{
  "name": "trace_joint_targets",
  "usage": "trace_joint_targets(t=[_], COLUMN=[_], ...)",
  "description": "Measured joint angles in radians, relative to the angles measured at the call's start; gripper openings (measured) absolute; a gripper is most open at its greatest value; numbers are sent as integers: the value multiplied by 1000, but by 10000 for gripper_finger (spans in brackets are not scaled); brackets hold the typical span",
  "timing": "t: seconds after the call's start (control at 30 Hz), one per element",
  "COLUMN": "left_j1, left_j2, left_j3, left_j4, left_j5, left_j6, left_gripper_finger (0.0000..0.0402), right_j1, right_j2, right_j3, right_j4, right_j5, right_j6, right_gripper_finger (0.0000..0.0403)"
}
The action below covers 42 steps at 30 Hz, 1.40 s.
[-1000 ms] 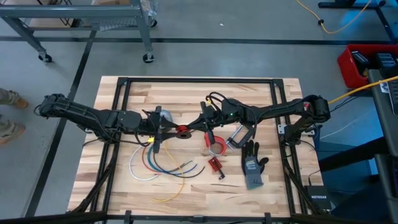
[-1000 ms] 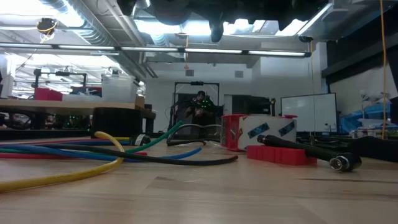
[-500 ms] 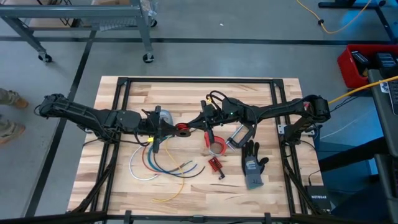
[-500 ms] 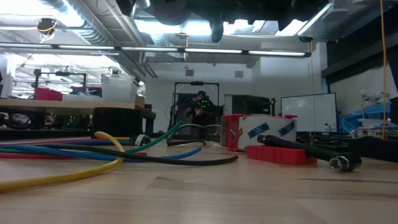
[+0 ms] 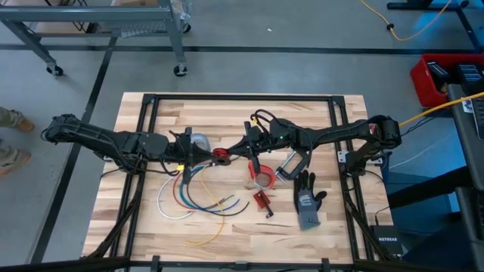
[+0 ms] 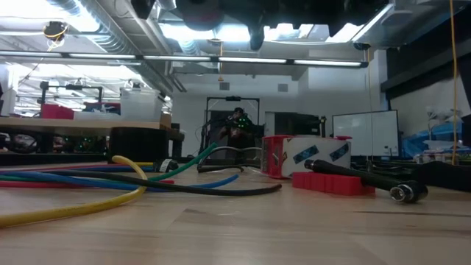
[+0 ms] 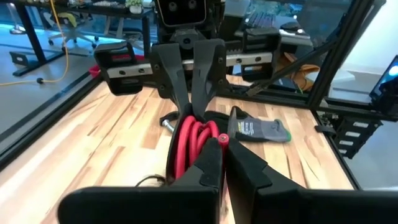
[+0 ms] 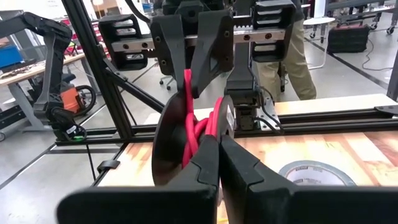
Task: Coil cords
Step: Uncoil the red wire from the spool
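The red cord [image 5: 221, 158] is wound into a small coil and held above the table's middle between both grippers. My left gripper [image 5: 206, 157] is shut on the cord's end from the left, my right gripper [image 5: 236, 153] on the coil from the right. In the right wrist view, dark discs flank the red turns [image 8: 198, 127]. Loose white, blue, red, green and yellow cords [image 5: 189, 198] lie curved on the table below the left gripper. They also show in the low view as cords [image 6: 88, 184] lying flat. My left gripper pinches the red cord's free end between its two shut fingers. It comes about level from the table's left, tipped slightly down. The coil stands on edge, clear of the table. My right gripper pinches the turns [image 8: 200, 138] on the coil's opposite side between its two fingers. It comes level from the table's right. The coil hangs clear of the table, between the two grippers.
A grey tape roll [image 5: 199, 140] lies just behind the left gripper. A red ring [image 5: 263, 177], a clamp [image 5: 291, 162], a small red part [image 5: 261, 199] and a grey glove [image 5: 306, 201] lie right of centre. Black frame bars [image 5: 242, 98] edge the table.
My left gripper has moved slightly left, back from the coil. Its fingers, open a second ago, have shut on the red cord's end. My right gripper and the coil have kept still.
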Motion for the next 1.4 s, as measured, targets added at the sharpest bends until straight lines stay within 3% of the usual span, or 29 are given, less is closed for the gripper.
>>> trace_joint_targets(t=[0.2, 0.6, 0.83, 1.1, 1.23, 1.4], left_j1=[0, -2, -26, -46, -46, -45], left_j2=[-6, -18, 4, 173, 276, 307], left_j3=[0, 1, 2, 1, 1, 2], left_j4=[-36, -200, -213, -32, 181, 399], left_j5=[-2, -9, -13, -13, -12, -1], left_j6=[-12, -177, -247, -259, -222, -131], left_gripper_finger=[1, 0, 0, 0, 0, 0], right_j1=[0, 0, 0, 2, 1, 0], right_j2=[0, -21, -30, -17, -17, -17], right_j3=[-1, -2, 8, 43, 51, 52], right_j4=[-4, 33, 69, 29, -21, -134], right_j5=[-19, -15, 129, 287, 363, 367], right_j6=[-1, -2, -13, -85, -132, -134], right_gripper_finger=[5, 5, 5, 5, 5, 5])
